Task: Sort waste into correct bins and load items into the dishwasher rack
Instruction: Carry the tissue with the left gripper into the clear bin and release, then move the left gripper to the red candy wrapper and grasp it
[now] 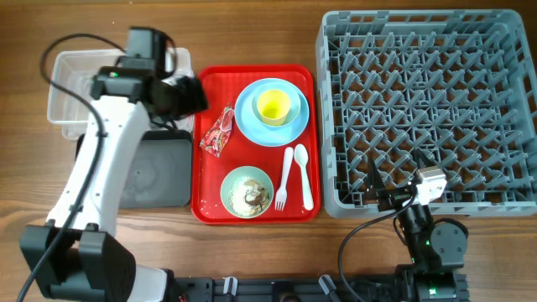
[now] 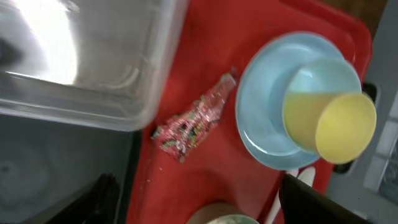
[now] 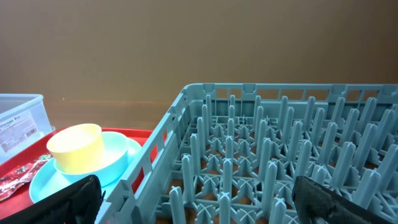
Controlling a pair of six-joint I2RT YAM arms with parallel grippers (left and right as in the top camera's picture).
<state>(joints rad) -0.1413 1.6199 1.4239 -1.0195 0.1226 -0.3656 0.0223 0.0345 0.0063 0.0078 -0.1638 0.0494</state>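
The crinkled red wrapper (image 2: 193,124) lies on the red tray (image 1: 252,155), left of the light-blue plate (image 1: 248,126). On that plate sits the light-blue bowl (image 2: 303,84) with the yellow cup (image 1: 274,105) in it. My left gripper (image 1: 191,95) hovers open over the tray's left edge, its fingers (image 2: 99,200) spread wide around nothing, the wrapper just ahead of them. The mint-green bowl (image 1: 247,191) holds rice and brown bits. Fork (image 1: 283,180) and spoon (image 1: 304,178) lie beside it. My right gripper (image 1: 393,186) stands open at the near edge of the dishwasher rack (image 1: 428,109).
The clear tub (image 1: 67,92) stands at the left, under my left arm. The black tray (image 1: 155,172) lies right in front of it, against the red tray's left side. The rack's upright pegs (image 3: 280,155) fill the right wrist view.
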